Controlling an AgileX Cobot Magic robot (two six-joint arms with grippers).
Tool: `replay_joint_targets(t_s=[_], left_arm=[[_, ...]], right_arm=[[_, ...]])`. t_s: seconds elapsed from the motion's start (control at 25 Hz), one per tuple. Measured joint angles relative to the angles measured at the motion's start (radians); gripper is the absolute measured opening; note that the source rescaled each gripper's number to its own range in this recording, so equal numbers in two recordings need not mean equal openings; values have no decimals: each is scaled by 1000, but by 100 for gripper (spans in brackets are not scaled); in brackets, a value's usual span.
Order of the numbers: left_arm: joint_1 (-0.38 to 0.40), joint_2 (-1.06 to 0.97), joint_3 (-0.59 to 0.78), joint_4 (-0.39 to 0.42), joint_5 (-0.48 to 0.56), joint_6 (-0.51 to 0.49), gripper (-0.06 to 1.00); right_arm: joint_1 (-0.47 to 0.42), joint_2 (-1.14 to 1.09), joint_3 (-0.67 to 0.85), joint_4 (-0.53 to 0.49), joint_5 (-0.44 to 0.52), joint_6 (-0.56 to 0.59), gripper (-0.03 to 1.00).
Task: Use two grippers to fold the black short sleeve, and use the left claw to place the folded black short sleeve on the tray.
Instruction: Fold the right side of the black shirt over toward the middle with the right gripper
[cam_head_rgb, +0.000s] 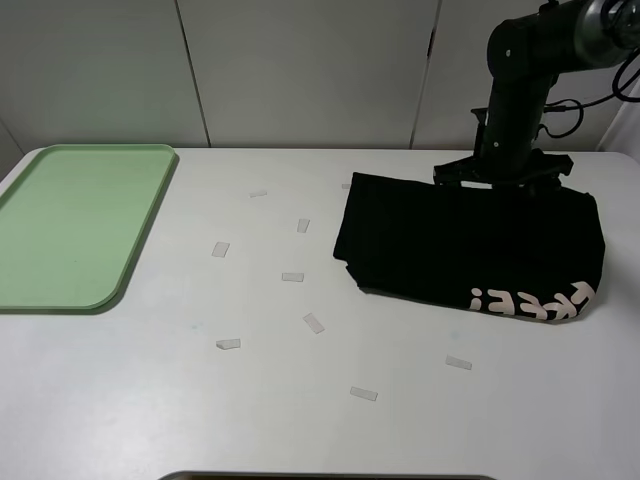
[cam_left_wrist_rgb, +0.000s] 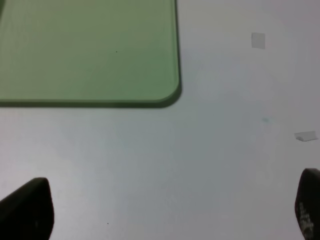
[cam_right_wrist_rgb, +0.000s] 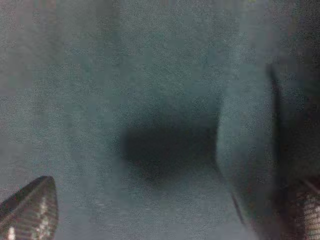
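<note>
The black short sleeve (cam_head_rgb: 470, 245) lies folded on the right half of the white table, with pale pink letters (cam_head_rgb: 535, 300) along its near right edge. My right gripper (cam_head_rgb: 503, 178) hangs over the shirt's far edge, its jaws spread wide. In the right wrist view the right gripper (cam_right_wrist_rgb: 167, 212) is open close above the dark cloth (cam_right_wrist_rgb: 165, 100), with nothing between its fingers. The pale green tray (cam_head_rgb: 75, 225) sits at the far left, bare. The left gripper (cam_left_wrist_rgb: 170, 210) is open above the bare table near a corner of the tray (cam_left_wrist_rgb: 90, 50). The left arm is outside the high view.
Several small pale tape scraps (cam_head_rgb: 292, 277) are scattered on the table between the tray and the shirt; two scraps (cam_left_wrist_rgb: 306, 135) show in the left wrist view. A white panelled wall (cam_head_rgb: 300, 70) stands behind the table.
</note>
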Motion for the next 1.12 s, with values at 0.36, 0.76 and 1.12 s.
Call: replay_joint_targets(t_s=[0.36,0.76,1.12], left_arm=[[0,0,0,0,0,0,96],[0,0,0,0,0,0,96],[0,0,0,0,0,0,96]], right_arm=[[0,-3,-101,29,76,-13,100],[-27,-139,-110,-73,79,-18,100],[-250,-93,-110,-79,-3,-50,100]])
